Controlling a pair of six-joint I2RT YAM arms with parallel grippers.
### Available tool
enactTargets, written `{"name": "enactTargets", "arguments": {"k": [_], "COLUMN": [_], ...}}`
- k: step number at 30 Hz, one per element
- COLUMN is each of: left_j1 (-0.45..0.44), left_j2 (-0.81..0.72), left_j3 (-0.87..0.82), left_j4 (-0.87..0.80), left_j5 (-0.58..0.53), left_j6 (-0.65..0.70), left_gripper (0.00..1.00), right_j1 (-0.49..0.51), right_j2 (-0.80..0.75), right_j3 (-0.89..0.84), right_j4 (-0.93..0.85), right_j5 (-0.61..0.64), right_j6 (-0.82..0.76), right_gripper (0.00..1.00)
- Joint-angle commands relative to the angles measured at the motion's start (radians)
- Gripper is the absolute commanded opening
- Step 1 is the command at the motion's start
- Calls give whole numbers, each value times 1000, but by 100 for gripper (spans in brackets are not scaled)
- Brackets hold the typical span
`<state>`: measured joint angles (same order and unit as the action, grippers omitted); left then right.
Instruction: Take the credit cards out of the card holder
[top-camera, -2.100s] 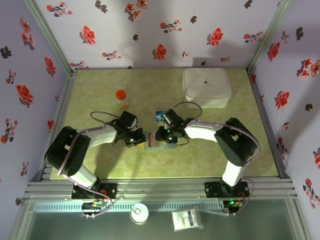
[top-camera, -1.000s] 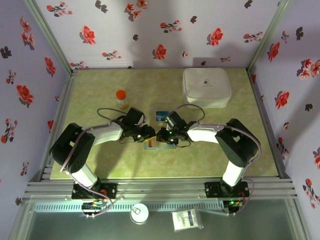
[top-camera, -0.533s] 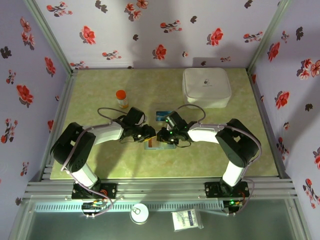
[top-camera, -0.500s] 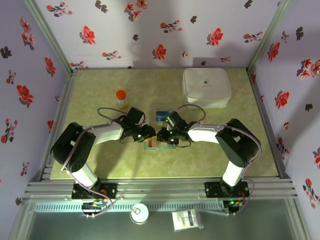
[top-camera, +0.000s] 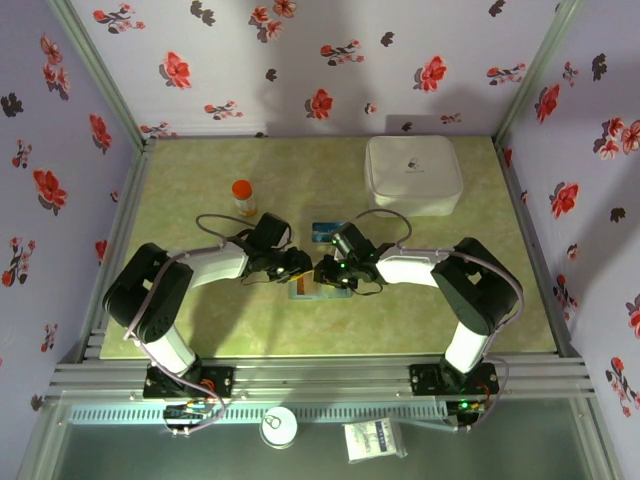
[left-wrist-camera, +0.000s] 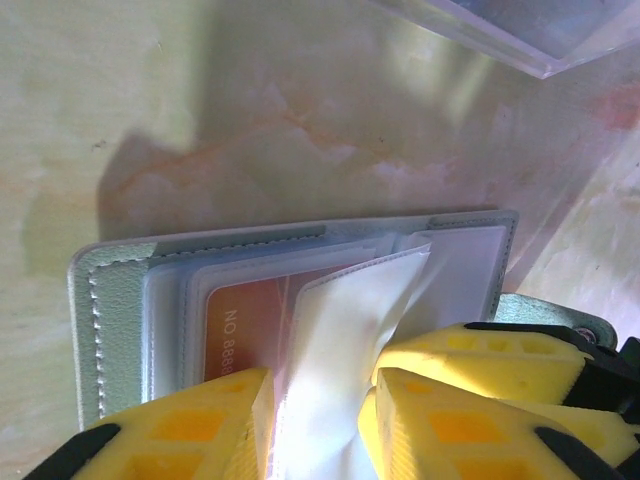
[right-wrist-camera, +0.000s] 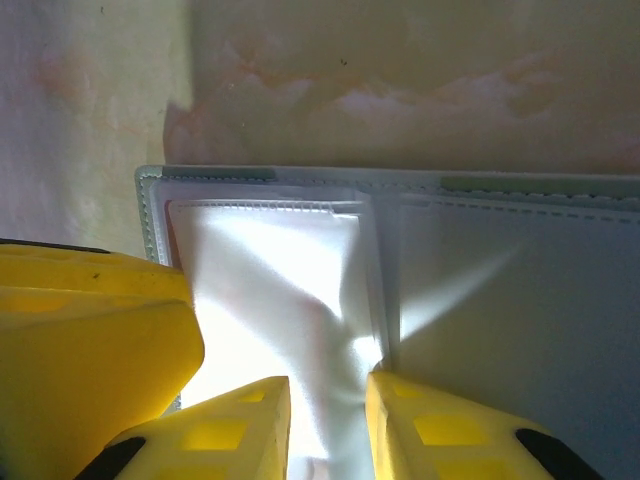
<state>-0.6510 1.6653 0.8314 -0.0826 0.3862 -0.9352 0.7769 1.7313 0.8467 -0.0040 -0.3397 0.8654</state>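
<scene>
The grey-blue card holder (top-camera: 304, 291) lies open on the table under both grippers. In the left wrist view its stitched edge (left-wrist-camera: 110, 300) frames clear sleeves, and a red credit card (left-wrist-camera: 245, 320) sits inside one. A loose clear sleeve (left-wrist-camera: 340, 330) rises between the fingers of my left gripper (left-wrist-camera: 320, 400), which is part open around it. My right gripper (right-wrist-camera: 328, 400) is part open over a crumpled white-lit sleeve (right-wrist-camera: 270, 270) of the holder (right-wrist-camera: 520, 290). From above, the left gripper (top-camera: 295, 265) and right gripper (top-camera: 325, 270) nearly touch. A blue-teal credit card (top-camera: 323, 231) lies flat just behind them.
An orange-capped bottle (top-camera: 243, 197) stands behind and left of the left gripper. A large white rounded case (top-camera: 413, 173) sits at the back right. Floral walls close in the table (top-camera: 200, 330) on three sides.
Two seconds ago the left gripper was further left; it has since moved right to meet the right gripper over the holder. Over the last second nothing has visibly moved.
</scene>
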Motion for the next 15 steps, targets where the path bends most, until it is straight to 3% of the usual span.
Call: {"name": "enactTargets", "arguments": {"k": [1,9,15], "left_j1": [-10,-10,-11], "left_j2": [8,-12,-33], "left_j3": [10,0,-8], "left_j4": [4,9,27], "left_j5": [8,6,15], "left_j6": [-11,-16,-30], "left_gripper": [31,20,19], "right_j1": [-2,-3,-3], "right_j2": [-23,-31,-39], "right_j3": [-24,-35,-47], "right_j4": [-23,-8,22], "right_j5": [-1,-1,-10], "right_j6": [11,15,26], "right_gripper": [27,27,27]}}
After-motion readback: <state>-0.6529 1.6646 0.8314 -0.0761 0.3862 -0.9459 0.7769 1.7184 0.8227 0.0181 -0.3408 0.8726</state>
